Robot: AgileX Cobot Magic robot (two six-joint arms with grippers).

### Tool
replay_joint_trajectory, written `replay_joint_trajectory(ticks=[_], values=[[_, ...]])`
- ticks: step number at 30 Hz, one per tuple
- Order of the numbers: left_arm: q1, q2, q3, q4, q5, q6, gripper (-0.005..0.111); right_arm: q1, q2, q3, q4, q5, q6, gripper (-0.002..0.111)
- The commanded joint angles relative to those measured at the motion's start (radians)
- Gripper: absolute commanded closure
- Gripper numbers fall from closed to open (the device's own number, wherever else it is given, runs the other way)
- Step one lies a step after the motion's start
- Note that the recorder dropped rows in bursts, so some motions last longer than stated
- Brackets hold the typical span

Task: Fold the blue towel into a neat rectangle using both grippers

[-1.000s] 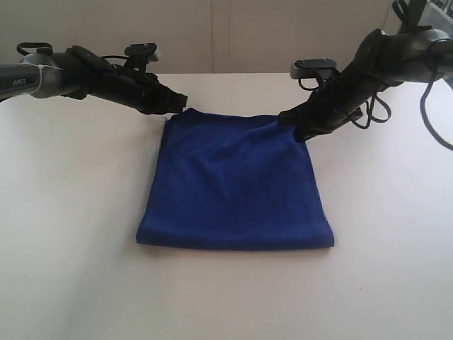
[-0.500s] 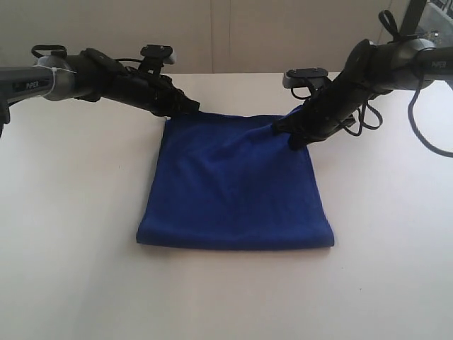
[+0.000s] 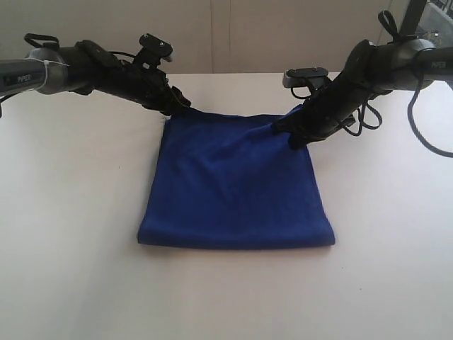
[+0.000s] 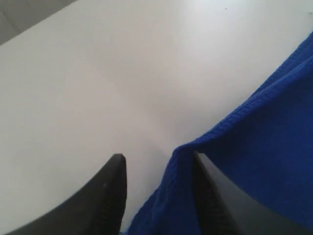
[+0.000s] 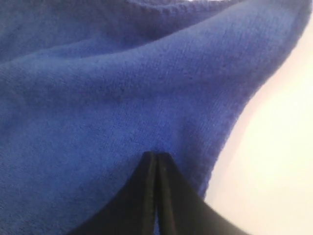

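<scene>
The white desk (image 3: pixel 71 248) carries the blue towel (image 3: pixel 237 188), which lies folded at the desk's centre with the fold edge nearest the camera. The right gripper (image 3: pixel 289 133) is clenched on the towel's far right corner, which is lifted slightly. The left gripper (image 3: pixel 180 106) is at the far left corner, released, fingers apart with the towel's edge between them.

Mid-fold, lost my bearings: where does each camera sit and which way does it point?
Exterior: off the arms, in front of the table, facing the back wall; sees the blue towel with the left arm and right arm at its far corners.
Left wrist: on the left arm, looking along its parted left fingers at table and a towel corner between them.
Right wrist: on the right arm, looking along the shut right fingers pinching towel cloth.
Shared: the towel shows in all three.
</scene>
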Motion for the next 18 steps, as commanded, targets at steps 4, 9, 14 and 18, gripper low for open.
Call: replay_joint_trajectory(ticks=[4, 9, 14, 18], values=[[0.001, 0.018, 0.008, -0.007, -0.017, 0.003, 0.060, -0.001, 0.011, -0.002, -0.014, -0.016, -0.014, 0.108], [0.001, 0.018, 0.008, -0.007, -0.026, 0.003, 0.085, -0.001, 0.011, -0.002, -0.014, -0.016, -0.014, 0.108], [0.001, 0.018, 0.008, -0.007, -0.066, -0.001, 0.107, -0.001, 0.011, -0.002, -0.014, -0.019, -0.014, 0.108], [0.003, 0.018, 0.008, -0.007, -0.090, -0.001, 0.107, -0.001, 0.011, -0.002, -0.014, -0.019, -0.014, 0.108]])
